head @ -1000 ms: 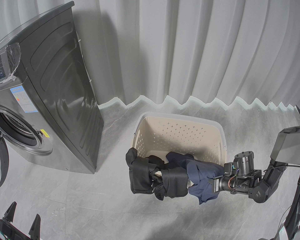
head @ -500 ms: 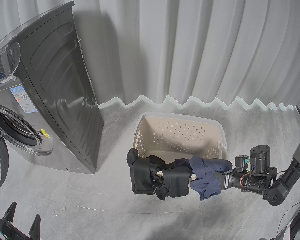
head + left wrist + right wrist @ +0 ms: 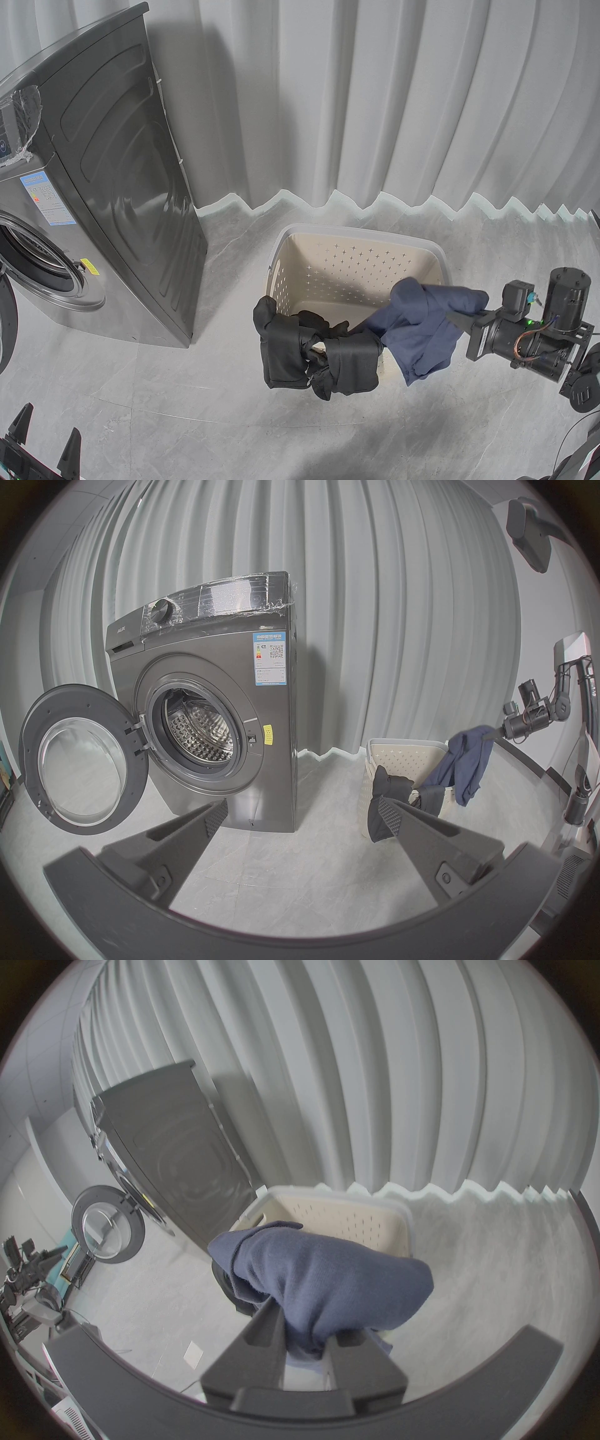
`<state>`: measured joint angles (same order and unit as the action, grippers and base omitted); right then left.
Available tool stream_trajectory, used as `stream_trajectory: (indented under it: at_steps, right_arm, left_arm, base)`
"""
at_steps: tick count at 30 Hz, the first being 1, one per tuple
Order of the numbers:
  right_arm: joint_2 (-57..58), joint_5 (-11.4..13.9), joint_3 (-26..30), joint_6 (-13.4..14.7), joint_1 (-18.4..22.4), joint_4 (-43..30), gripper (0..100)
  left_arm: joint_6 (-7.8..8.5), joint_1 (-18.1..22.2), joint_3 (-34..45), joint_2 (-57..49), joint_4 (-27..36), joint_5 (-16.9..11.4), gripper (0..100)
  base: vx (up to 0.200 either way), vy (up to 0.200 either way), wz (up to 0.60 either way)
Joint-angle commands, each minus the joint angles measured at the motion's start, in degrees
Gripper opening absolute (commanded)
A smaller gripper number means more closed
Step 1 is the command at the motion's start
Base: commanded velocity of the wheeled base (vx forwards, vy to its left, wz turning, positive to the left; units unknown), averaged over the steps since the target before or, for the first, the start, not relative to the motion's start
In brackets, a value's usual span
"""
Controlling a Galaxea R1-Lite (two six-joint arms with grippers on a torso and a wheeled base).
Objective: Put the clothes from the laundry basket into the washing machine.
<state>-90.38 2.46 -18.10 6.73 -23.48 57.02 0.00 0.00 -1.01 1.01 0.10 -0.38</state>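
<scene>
Navy garment (image 3: 419, 325), clamped in your right jaws, newly raised from laundry basket (image 3: 362, 232), ready for washing machine (image 3: 119, 187); left jaws apart.

Basket (image 3: 356, 275) front rim beneath clothes (image 3: 287, 350)

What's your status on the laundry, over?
Right gripper shut on blue garment, held over front rim of basket. Left gripper open, held high. Black clothes draped on that rim. Washer door open, no obstruction seen.
</scene>
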Motion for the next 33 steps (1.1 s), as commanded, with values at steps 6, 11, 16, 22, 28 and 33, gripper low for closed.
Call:
stream_trajectory:
  at_steps: [6, 11, 16, 22, 28, 33]
  right_arm:
    - [12.60, -0.09, -5.45, -0.40, -1.31, -2.70, 0]
    - [17.26, -0.18, -7.65, -0.31, -3.42, -6.92, 0]
    - [20.86, -0.97, -8.88, -0.31, -4.65, -10.70, 0]
    - [22.09, -0.97, -9.32, -0.31, -5.70, -10.87, 0]
    - [22.09, -0.88, -9.41, -0.31, -6.58, -10.26, 0]
    - [21.91, -0.70, -10.02, -0.31, -7.11, -10.17, 0]
  left_arm:
    - [-0.09, 0.00, 1.01, -0.66, -0.01, 0.11, 100]
    - [-0.18, 0.00, 1.01, -0.66, -0.01, 0.11, 100]
    - [-0.53, 0.00, 1.01, -0.66, -0.01, 0.11, 100]
    - [-0.53, 0.00, 1.01, -0.66, -0.01, 0.11, 100]
    - [-0.53, 0.00, 1.01, -0.66, -0.01, 0.11, 100]
    - [-0.53, 0.00, 1.01, -0.66, -0.01, 0.11, 100]
  base:
    - [0.000, 0.000, 0.00]
    - [-0.040, 0.000, 0.00]
    - [-0.200, 0.000, 0.00]
    - [-0.200, 0.000, 0.00]
    - [-0.133, 0.000, 0.00]
    - [0.000, 0.000, 0.00]
